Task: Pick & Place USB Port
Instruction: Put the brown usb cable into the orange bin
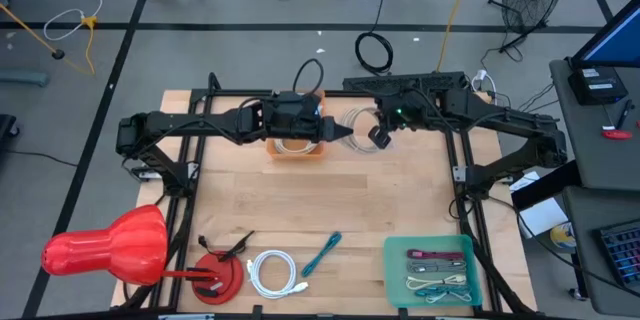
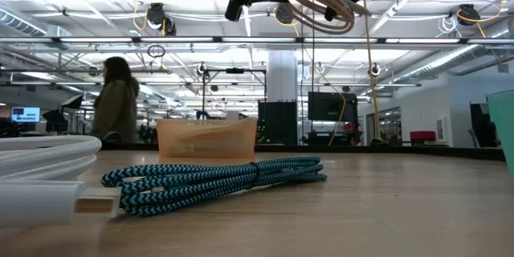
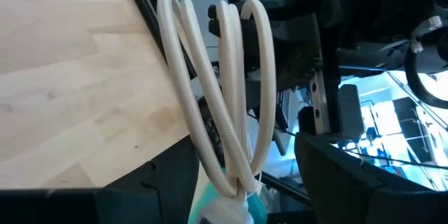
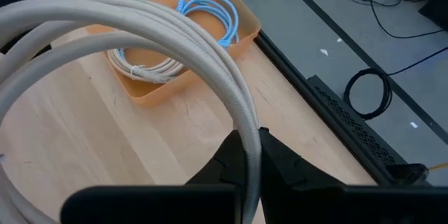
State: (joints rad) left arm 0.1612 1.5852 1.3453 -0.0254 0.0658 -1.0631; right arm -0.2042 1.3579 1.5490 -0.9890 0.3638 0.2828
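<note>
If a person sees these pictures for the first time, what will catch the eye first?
Probably the coiled beige cable, held up in the air at the table's far side, with the right gripper shut on one loop and the left gripper at its other end. Next, the big red object at the near left corner, and the orange bin holding blue and white cables.

Two robot arms reach over the table. One orange bin (image 1: 296, 148) sits at 12 o'clock, one green tray (image 1: 434, 271) at 4 o'clock. The coiled cables on show number three: one beige cable (image 1: 358, 120) held aloft, one white cable (image 1: 272, 272) and one teal braided cable (image 1: 322, 253) at 6 o'clock. The bin holds two more cables; the tray's count is unclear. One red lamp stands at 7 o'clock.
</note>
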